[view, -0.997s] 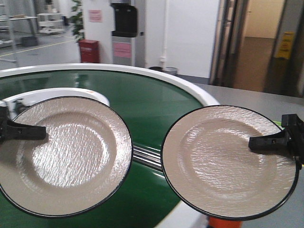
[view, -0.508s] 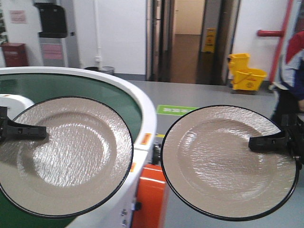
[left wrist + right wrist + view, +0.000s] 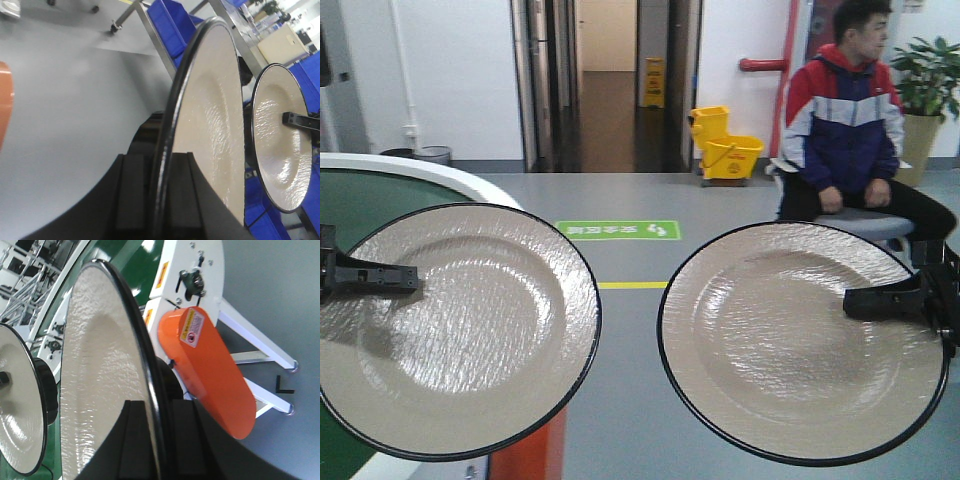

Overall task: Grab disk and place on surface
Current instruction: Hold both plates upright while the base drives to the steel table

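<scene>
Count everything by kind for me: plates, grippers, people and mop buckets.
Plates: 2 (left plate, right plate)
Grippers: 2 (left gripper, right gripper), each clamped on its plate's rim
People: 1 (seated person)
Mop buckets: 1 (yellow mop bucket)
Total: 6

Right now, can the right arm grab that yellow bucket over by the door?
Probably not. The right claw is shut on a plate, so it has no free grip, and the yellow bucket stands far back across the floor.
</scene>
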### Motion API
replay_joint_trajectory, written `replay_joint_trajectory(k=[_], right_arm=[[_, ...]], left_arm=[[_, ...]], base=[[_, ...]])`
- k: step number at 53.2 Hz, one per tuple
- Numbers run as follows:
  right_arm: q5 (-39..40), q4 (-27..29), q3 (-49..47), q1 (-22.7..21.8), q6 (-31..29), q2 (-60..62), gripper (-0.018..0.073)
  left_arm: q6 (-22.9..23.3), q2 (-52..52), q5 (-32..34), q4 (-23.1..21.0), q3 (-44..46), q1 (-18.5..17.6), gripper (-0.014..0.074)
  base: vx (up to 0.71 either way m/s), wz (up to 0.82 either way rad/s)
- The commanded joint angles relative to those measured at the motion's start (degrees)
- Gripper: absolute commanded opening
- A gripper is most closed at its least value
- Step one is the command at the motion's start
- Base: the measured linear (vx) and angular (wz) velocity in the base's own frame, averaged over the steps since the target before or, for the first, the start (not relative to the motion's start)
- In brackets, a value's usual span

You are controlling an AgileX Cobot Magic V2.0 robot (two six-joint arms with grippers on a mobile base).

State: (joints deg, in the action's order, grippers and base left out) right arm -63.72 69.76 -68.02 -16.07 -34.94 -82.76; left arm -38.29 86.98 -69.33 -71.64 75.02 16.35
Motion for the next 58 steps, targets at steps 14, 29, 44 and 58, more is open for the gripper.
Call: replay_joint_trajectory(k=[14, 29, 44, 58], right_arm=[[-0.74, 7.42, -1.81, -0.28, 0.14, 2.50, -0.0009], [-0.74, 7.42, -1.81, -0.28, 0.14, 2.50, -0.0009], [-0.90, 7.47, -1.81, -0.28, 0.14, 2.50, -0.0009], [-0.96, 7.41, -1.81, -0.28, 0.14, 2.50, -0.0009]], left_arm=[[0.89, -2.73, -1.37, -8.35, 1.96, -0.27, -0.0008], [0.89, -2.73, -1.37, -8.35, 1.96, -0.27, -0.0008], [0.89, -2.73, -1.37, -8.35, 1.96, -0.27, -0.0008], [0.89, -2.73, -1.37, -8.40, 1.96, -0.27, -0.0008]], base=[[0.07, -0.38], [0.16, -0.53], [0.22, -0.46], [0.29, -0.25]])
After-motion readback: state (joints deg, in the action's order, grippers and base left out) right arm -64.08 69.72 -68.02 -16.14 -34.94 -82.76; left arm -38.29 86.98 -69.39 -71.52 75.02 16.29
